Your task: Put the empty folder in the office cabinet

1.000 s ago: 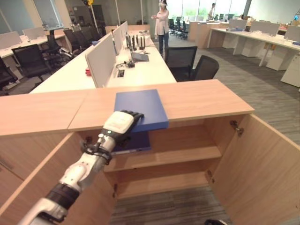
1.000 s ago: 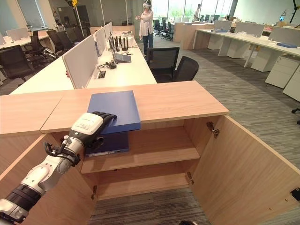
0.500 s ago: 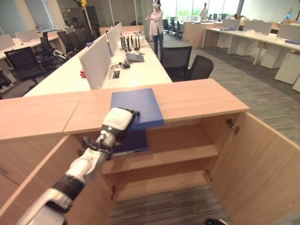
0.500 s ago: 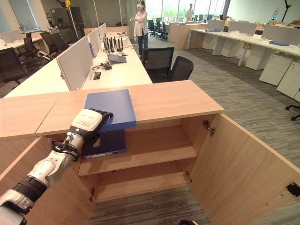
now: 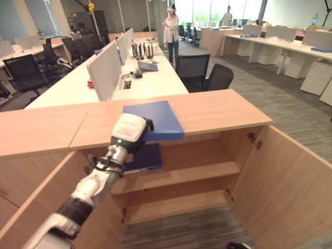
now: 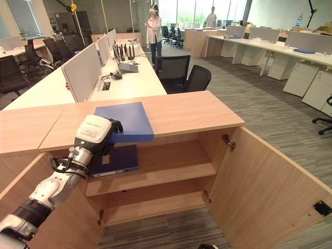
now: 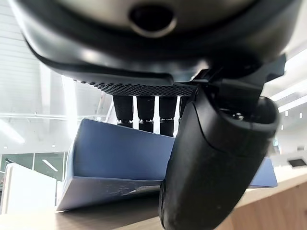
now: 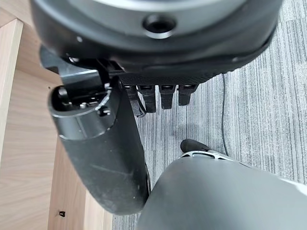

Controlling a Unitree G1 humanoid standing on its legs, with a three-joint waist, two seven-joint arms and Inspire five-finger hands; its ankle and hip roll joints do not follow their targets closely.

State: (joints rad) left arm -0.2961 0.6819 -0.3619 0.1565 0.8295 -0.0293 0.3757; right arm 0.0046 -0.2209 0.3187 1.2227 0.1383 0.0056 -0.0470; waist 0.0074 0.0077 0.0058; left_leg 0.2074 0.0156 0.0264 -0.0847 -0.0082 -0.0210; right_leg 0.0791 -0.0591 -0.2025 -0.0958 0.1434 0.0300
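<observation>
Left hand reaches in from lower left and sits at the near left corner of the blue folder. In the left wrist view the fingers lie on top of the folder and the thumb hangs down before its near edge, so the hand looks clamped on that corner (how firm the hold is I cannot tell). Folder lies tilted on the cabinet top, its near edge lifted and jutting a little over the front lip, above the open compartment.

Just below the hand, on the upper shelf of the office cabinet, lies a second dark blue folder, flat, at the left end of the shelf. Lower shelf shows under it.

Further right, the cabinet door stands swung wide open.

Behind the cabinet: a long white desk with grey divider screens, black office chairs at its right side, and a person standing far back.

Right hand shows in its own wrist view over grey carpet, beside a wooden panel; thumb extended, fingers nearly fully open, nothing held.
</observation>
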